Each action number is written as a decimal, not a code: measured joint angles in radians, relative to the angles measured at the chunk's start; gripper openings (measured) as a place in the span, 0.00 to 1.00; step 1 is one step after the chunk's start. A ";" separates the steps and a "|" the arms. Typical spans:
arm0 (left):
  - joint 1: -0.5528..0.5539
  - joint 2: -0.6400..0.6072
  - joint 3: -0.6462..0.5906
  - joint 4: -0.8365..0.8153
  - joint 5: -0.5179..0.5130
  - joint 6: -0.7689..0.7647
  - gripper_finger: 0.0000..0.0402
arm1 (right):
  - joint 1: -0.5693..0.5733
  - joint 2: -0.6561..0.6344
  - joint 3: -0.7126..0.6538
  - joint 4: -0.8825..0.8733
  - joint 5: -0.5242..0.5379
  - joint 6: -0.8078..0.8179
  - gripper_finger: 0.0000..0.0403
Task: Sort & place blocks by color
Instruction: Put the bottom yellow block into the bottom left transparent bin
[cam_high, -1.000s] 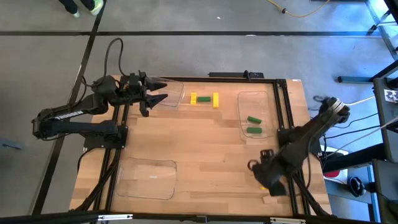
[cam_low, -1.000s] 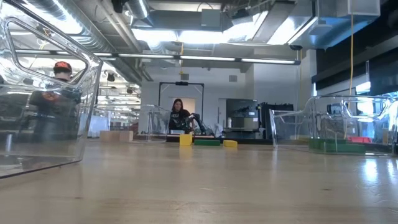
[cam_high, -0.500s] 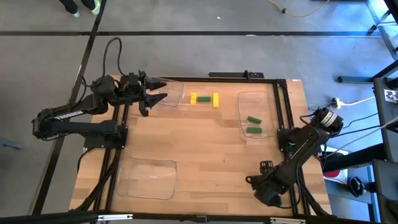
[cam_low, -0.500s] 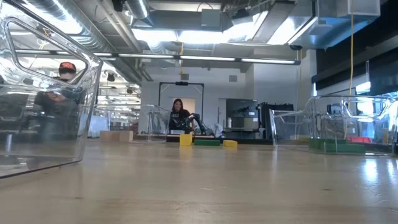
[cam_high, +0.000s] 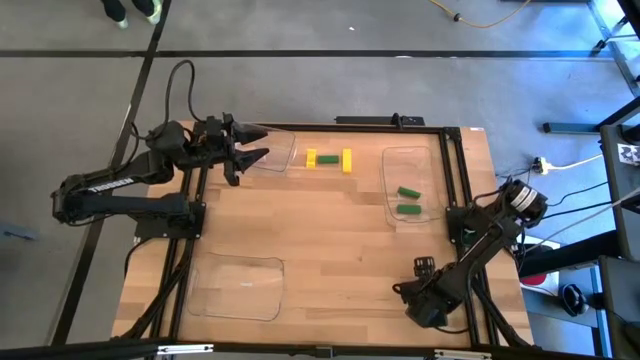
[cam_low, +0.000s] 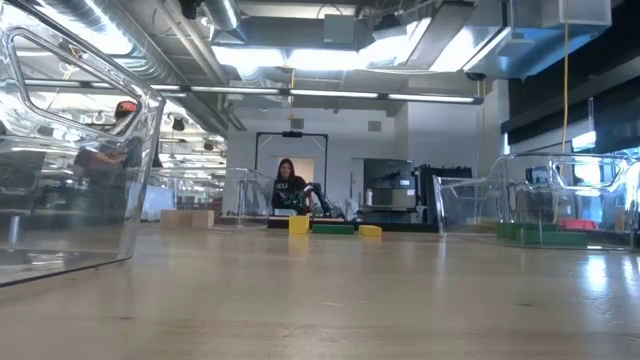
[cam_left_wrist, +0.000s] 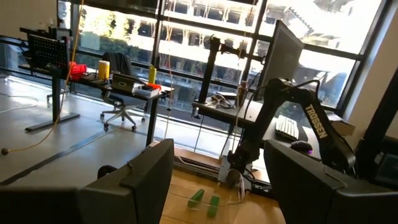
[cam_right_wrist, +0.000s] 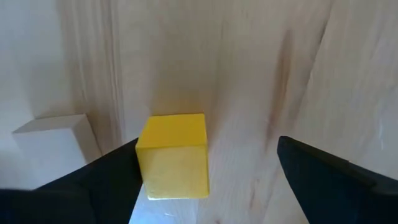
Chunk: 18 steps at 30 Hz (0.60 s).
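Observation:
My right gripper (cam_high: 424, 306) points down at the table's near right corner and is open. In the right wrist view (cam_right_wrist: 208, 180) its fingers stand on either side of a yellow cube (cam_right_wrist: 174, 155) resting on the wood. The cube sits close against one finger (cam_right_wrist: 109, 177); whether they touch I cannot tell. A plain tan block (cam_right_wrist: 56, 148) lies beside it. Two yellow blocks (cam_high: 311, 157) (cam_high: 346, 160) and a green bar (cam_high: 328, 158) lie near the far edge. Two green bars (cam_high: 408, 192) (cam_high: 407, 210) lie in the right tray (cam_high: 390, 165). My left gripper (cam_high: 262, 143) waits open over the far left tray (cam_high: 285, 150).
A third clear tray (cam_high: 238, 287) sits at the near left, and it fills the left of the low view (cam_low: 70, 170). The table's near edge and right frame rails (cam_high: 455, 215) hem in my right arm. Bare wood (cam_high: 330, 240) spans the middle. People show in the room beyond.
My right gripper has moved toward the table's near edge and a little left, coming down over the yellow cube and tan block, which the high view showed a second ago and which it now covers. The blocks have kept their places.

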 joint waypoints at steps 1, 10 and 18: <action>0.000 0.000 0.000 0.000 0.000 0.000 0.60 | 0.000 0.003 0.000 0.000 0.000 0.000 0.88; 0.000 0.000 0.000 0.001 0.000 0.000 0.60 | -0.001 0.006 0.000 -0.001 0.027 -0.020 0.63; 0.000 0.000 0.000 0.002 0.000 0.000 0.60 | -0.016 0.002 0.000 -0.010 0.030 -0.056 0.33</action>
